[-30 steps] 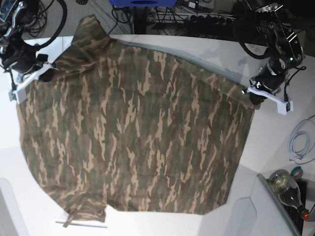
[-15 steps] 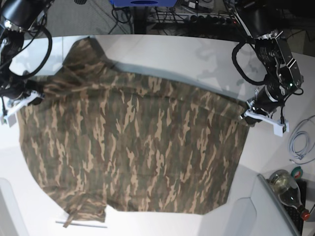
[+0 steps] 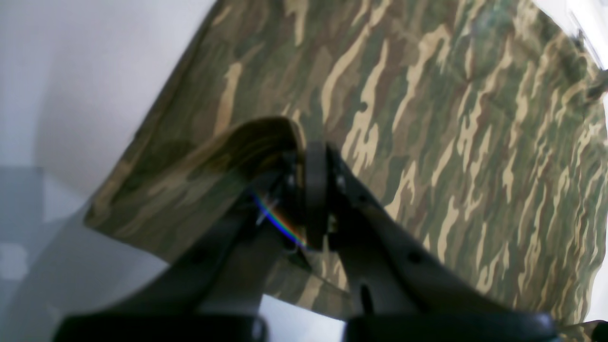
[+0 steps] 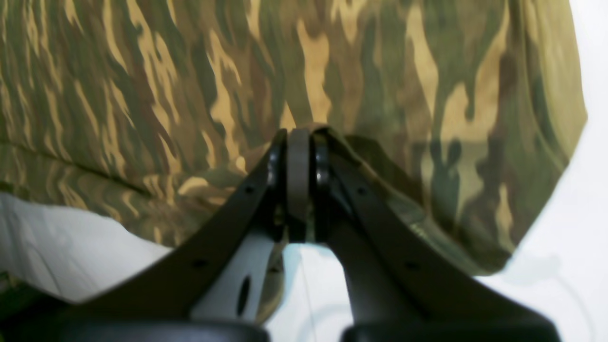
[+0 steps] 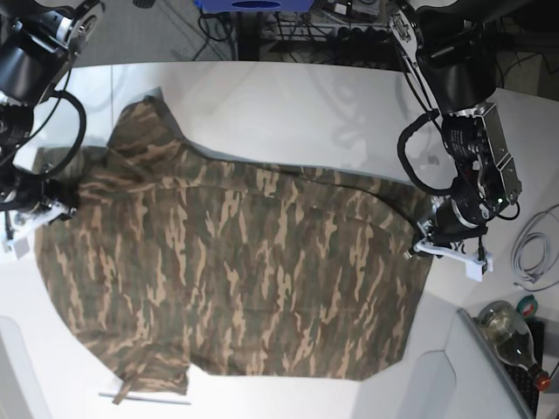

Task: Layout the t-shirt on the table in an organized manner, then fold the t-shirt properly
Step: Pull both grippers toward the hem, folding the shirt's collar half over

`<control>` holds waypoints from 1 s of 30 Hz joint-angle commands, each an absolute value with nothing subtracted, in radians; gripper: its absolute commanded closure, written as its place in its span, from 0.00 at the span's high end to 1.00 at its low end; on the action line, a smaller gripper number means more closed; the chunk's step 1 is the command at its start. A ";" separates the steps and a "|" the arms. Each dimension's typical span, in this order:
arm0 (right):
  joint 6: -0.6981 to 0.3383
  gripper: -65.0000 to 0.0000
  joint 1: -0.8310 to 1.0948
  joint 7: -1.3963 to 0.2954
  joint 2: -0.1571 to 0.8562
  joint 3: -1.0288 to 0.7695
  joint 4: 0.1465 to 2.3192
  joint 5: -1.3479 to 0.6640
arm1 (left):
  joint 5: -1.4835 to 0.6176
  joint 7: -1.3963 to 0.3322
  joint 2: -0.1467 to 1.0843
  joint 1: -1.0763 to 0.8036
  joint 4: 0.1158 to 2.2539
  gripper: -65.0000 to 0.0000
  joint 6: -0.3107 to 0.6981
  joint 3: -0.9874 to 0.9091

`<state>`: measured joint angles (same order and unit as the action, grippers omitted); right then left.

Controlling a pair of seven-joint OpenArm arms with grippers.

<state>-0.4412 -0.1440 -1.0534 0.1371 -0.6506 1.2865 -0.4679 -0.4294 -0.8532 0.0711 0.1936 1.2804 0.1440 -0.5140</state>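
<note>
The shirt [image 5: 236, 271] lies spread on the table [image 5: 288, 96]. Both grippers, left [image 3: 316, 156] and right [image 4: 299, 142], are clenched on its edges. Laying-out seems nearly done; next, probably lower and release.

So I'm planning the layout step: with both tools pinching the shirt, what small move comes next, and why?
Probably lower both corners onto the table and release. The left tool and right tool are each shut on an edge of the shirt, which already looks spread mostly flat, with only the pinched corners raised.
</note>
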 commanded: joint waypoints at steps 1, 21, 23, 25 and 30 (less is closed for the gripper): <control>-0.438 0.01 -0.168 -1.026 0.156 -0.651 1.288 -0.481 | -0.438 -0.834 0.087 0.214 1.280 0.00 0.143 -0.516; -0.417 0.01 -0.288 -0.811 0.254 -0.492 1.017 -0.483 | -0.437 -0.641 0.091 0.262 1.135 0.00 0.143 -0.507; -0.390 0.01 -0.288 -0.799 0.254 -0.487 1.017 -0.483 | -0.437 -0.631 0.107 0.260 1.127 0.00 0.143 -0.506; -0.364 0.01 -0.288 -0.782 0.254 -0.484 1.017 -0.483 | -0.437 -0.631 0.110 0.266 1.102 0.00 0.143 -0.506; -0.343 0.01 -0.288 -0.754 0.254 -0.490 1.017 -0.483 | -0.437 -0.588 0.127 0.272 1.073 0.00 0.143 -0.507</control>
<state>-0.3473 -0.2649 -0.7776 0.2340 -0.4843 1.0004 -0.4683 -0.4236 -0.6174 0.1127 0.2459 1.0580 0.1375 -0.5068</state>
